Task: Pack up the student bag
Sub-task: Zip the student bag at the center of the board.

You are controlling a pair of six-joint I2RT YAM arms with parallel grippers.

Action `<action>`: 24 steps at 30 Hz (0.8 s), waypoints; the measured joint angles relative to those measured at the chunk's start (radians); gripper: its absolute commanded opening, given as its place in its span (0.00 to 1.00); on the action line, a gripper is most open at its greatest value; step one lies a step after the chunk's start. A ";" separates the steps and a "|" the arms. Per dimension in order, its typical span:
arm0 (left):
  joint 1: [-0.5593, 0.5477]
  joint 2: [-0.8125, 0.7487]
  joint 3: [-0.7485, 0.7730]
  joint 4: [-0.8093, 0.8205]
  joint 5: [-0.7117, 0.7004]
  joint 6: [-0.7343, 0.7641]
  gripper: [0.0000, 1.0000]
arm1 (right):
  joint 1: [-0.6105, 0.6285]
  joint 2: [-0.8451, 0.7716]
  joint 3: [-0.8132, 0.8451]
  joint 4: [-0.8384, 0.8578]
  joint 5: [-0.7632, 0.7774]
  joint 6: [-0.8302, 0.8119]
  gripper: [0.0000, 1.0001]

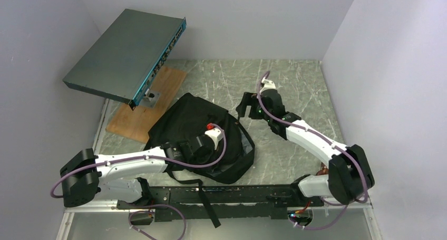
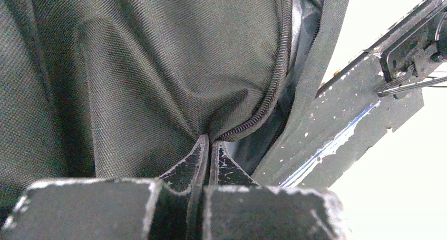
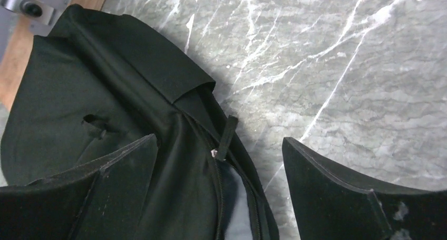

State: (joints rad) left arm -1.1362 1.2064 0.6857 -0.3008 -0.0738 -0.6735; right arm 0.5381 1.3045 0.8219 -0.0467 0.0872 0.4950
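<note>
My left arm (image 1: pixel 132 162) covers part of the student bag (image 1: pixel 184 118) from above. Both wrist views crop its edges.

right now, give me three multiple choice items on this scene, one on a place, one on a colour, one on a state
1. In the top view, where is the board relative to the bag?
A: at its far left. B: to its right. C: on top of it.
2. What colour is the bag?
A: red. B: black. C: blue.
3. How are the left fingers?
A: wide open over bare table. B: shut on the board. C: shut on the bag's fabric by the zip.

Answers:
1 A, the board lies at the bag's far left corner.
2 B, its fabric is black in every view.
3 C, the left wrist view shows them pinched together on cloth beside the zip teeth.
</note>
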 measured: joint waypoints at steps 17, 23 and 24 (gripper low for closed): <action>-0.001 0.022 0.018 0.001 0.018 0.004 0.00 | -0.314 0.394 -0.050 0.401 -0.718 0.165 0.62; 0.000 0.022 0.018 0.001 0.018 0.004 0.00 | -0.312 0.475 -0.071 0.527 -0.824 0.235 0.53; -0.001 0.022 0.018 0.001 0.018 0.004 0.00 | -0.311 0.484 -0.071 0.541 -0.833 0.243 0.50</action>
State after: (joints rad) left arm -1.1370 1.2285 0.7036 -0.2996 -0.0555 -0.6697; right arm 0.2268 1.7889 0.7509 0.4938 -0.7460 0.7376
